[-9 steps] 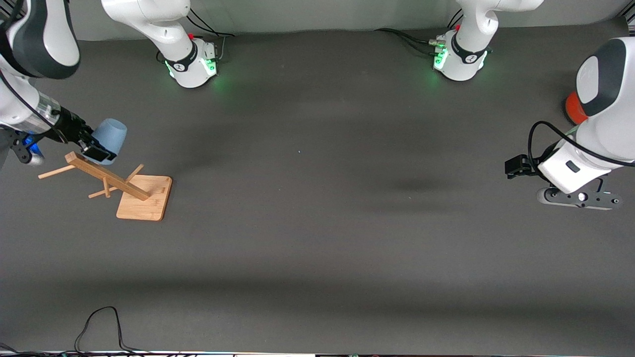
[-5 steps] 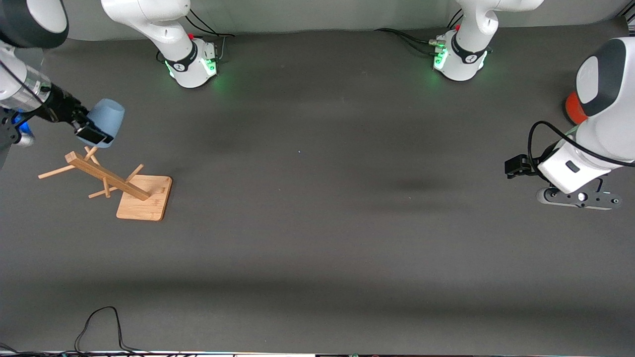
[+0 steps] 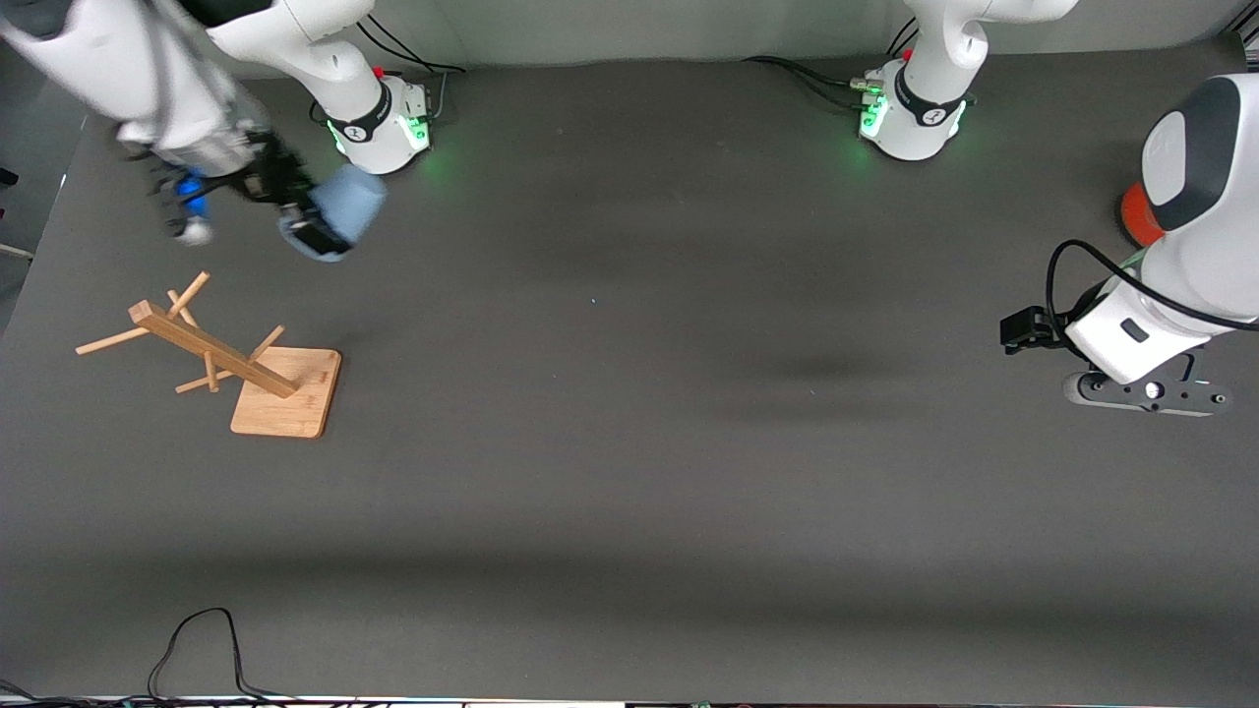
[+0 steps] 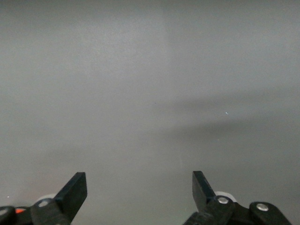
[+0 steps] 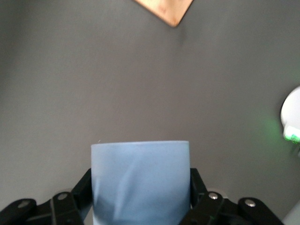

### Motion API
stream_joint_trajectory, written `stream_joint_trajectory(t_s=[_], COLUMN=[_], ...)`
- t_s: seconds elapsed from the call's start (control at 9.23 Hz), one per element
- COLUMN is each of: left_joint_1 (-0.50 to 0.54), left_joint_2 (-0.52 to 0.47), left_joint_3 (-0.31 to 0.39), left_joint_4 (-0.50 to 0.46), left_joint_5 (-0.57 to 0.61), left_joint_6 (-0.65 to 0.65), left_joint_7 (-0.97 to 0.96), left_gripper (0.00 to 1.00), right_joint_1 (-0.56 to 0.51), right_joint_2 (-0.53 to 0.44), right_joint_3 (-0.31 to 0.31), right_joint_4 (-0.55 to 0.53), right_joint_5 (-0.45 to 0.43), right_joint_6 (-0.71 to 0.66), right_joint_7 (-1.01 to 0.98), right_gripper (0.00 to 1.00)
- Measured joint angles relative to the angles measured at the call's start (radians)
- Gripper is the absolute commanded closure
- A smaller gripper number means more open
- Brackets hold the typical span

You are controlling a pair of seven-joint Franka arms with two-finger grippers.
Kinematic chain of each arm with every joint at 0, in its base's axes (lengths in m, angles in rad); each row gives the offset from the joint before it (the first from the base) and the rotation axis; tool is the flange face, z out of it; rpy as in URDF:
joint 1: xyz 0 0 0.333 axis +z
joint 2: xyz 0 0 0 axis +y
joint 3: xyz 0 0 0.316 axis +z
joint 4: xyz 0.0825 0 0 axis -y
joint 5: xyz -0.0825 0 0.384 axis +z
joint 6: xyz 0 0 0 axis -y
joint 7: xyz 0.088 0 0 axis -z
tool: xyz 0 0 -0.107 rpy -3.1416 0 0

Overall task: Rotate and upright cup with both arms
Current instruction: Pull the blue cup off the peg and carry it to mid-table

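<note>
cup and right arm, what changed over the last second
The right gripper, shut on the cup, lifted it away from the wooden rack and carried it toward the right arm's base, farther from the front camera; it is now in the air over bare table. The grip did not change. The rack stayed put, and the left gripper waits open at the left arm's end.

Soft, even light falls from overhead on the dark grey surface (image 3: pixel 629 442), which shows no glare. Broad faint shadows cross it in bands, one smudge lying near the left end effector (image 3: pixel 1023 329). Green glow spills from the round bases (image 3: pixel 389 133) onto the surface. The right end effector (image 3: pixel 315 234) and the cup (image 3: pixel 349 206) it carries are smeared by motion blur; in the right wrist view the cup (image 5: pixel 140 183) looks soft. The left wrist view is pale and hazy.
</note>
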Motion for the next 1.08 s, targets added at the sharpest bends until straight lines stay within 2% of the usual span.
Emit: stream_joint_trajectory(t_s=[0.11,0.22,0.65,0.87,1.08], left_joint_1=[0.000,0.000,0.000,0.000,0.000], left_joint_2=[0.000,0.000,0.001,0.001,0.001], left_joint_3=[0.000,0.000,0.000,0.000,0.000], left_joint_4=[0.000,0.000,0.001,0.001,0.001], left_joint_5=[0.000,0.000,0.000,0.000,0.000], left_joint_6=[0.000,0.000,-0.001,-0.001,-0.001], left_joint_7=[0.000,0.000,0.000,0.000,0.000], left_gripper=[0.00,0.00,0.00,0.00,0.00], right_joint_1=[0.069,0.136,0.313,0.357,0.396], right_joint_2=[0.079,0.220,0.660,0.809,0.909], right_joint_3=[0.001,0.001,0.001,0.000,0.000], right_joint_4=[0.067,0.179,0.529,0.632,0.672], right_joint_5=[0.001,0.003,0.003,0.002,-0.021], right_joint_6=[0.007,0.012,0.042,0.083,0.132], right_joint_7=[0.123,0.258,0.625,0.751,0.847], right_gripper=[0.38,0.38,0.38,0.38,0.38])
